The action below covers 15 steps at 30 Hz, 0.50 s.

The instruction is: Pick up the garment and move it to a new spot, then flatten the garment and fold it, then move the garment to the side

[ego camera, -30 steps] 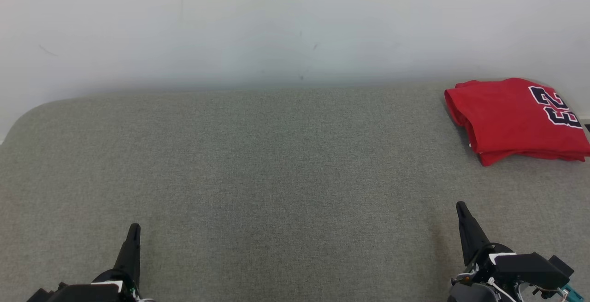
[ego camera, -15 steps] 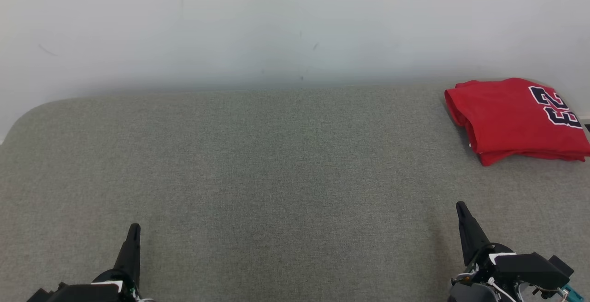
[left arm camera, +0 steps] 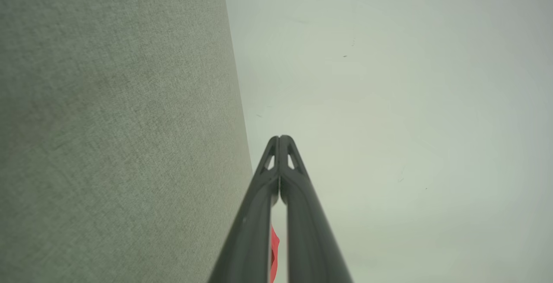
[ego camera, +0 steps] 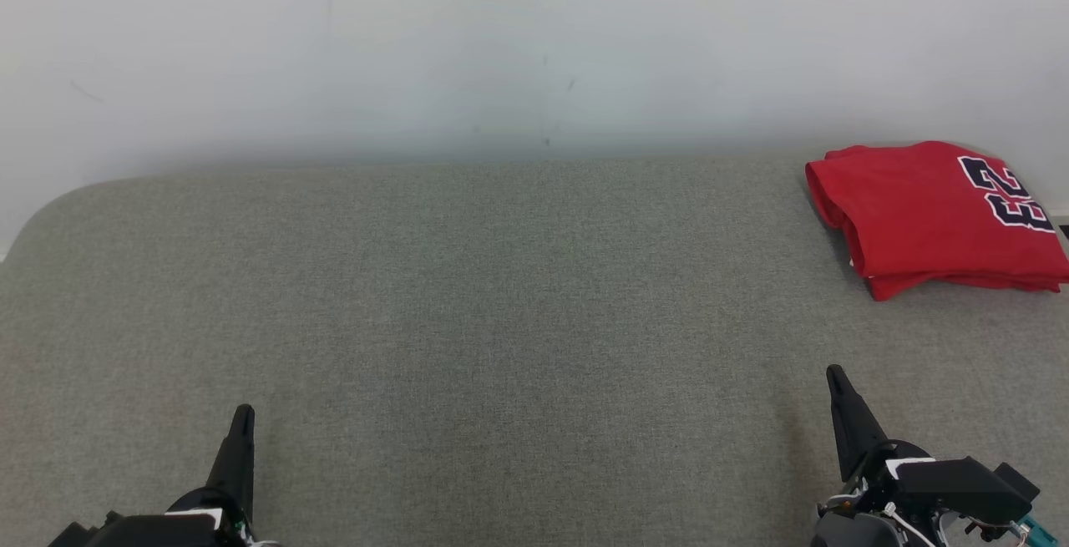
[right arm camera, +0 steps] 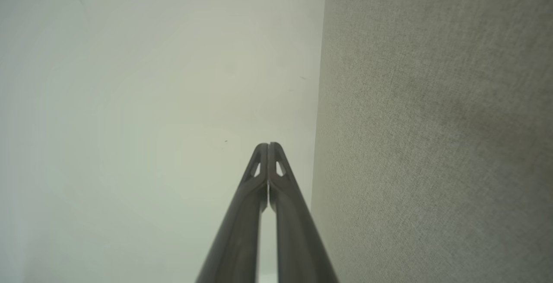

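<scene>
Nearest, over the near edge of the grey surface (ego camera: 501, 321): L gripper (ego camera: 242, 412) above its near-left part, R gripper (ego camera: 833, 373) above its near-right part. Both point toward the surface's far edge.

L gripper: the two dark fingers are pressed together, tips meeting, nothing btwn them. Its wrist view shows them touching at the tip w/ just a thin slit lower down. R gripper is the same, pressed tip to tip, pinching nothing. Neither touches the garment. Neither tip touches the surface.

Mid: the surface is grey woven cloth, flat, w/ a rounded far-left corner. In both wrist views it runs along one side of the fingers.

Far: garment (ego camera: 927, 213) lies on the surface's far-right corner, right by the far edge. It is red, folded into a compact stack of layers. The stacked fold edges show along its near and left sides. On its top face, toward the right end, is a dark number w/ white outline, approx "23", turned sideways. Its right end reaches the head view's edge. It lies well apart from both grippers, closer to the R gripper. A red sliver of it shows btwn the L gripper's finger bases in the left wrist view.

Beyond the surface's far edge: pale wall (ego camera: 501, 46) w/ a few small dark marks.
</scene>
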Motion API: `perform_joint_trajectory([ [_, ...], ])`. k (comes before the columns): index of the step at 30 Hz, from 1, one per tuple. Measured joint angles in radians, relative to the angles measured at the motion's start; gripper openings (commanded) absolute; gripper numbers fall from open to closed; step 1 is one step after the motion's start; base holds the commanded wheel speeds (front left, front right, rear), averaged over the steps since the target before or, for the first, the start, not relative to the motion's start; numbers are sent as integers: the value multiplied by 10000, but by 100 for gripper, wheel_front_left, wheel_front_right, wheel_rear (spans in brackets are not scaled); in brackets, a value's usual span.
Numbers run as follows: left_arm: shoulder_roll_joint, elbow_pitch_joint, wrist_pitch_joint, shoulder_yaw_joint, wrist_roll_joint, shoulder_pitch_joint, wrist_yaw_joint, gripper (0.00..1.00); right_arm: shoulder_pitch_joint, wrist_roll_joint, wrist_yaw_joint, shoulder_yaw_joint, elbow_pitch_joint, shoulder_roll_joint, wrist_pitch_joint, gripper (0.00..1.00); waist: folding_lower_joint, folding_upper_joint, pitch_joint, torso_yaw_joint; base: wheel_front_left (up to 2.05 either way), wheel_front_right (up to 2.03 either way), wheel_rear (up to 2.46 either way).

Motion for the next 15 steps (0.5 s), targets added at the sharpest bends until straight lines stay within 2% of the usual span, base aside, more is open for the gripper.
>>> perform_joint_trajectory([
  [15,0,-2,0,4,0,0,0,0,0,0,0,0,0,0,0,0,0,0,0,0,0,0,0],
])
